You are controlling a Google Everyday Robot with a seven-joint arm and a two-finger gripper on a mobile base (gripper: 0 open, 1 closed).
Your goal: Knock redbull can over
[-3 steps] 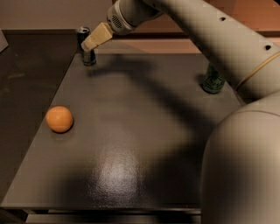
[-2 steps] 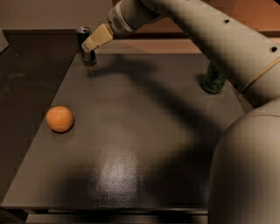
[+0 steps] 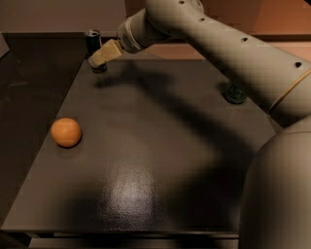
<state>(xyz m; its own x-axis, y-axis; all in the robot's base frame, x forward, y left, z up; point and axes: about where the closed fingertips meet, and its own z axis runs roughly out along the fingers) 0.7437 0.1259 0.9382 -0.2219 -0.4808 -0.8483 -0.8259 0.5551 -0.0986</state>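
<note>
On the table [image 3: 160, 146], an orange [image 3: 65, 132] lay at mid-left. At upper left the redbull can [image 3: 92, 39] stood upright, long axis vertical. The gripper [image 3: 103, 53] crossed its front; you couldn't tell its opening or contact.

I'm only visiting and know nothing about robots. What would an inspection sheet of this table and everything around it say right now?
Surface: dark table, with a glossy patch near the front.
Job's things: redbull can, upright at the far left corner, not knocked over.
Clutter: orange on the left; green can on the right, partly hidden by the arm.
Grippers: gripper in front of the redbull can's lower part; contact cannot be told.
Cables: nothing seen.
Surroundings: pale wall behind the table.
</note>
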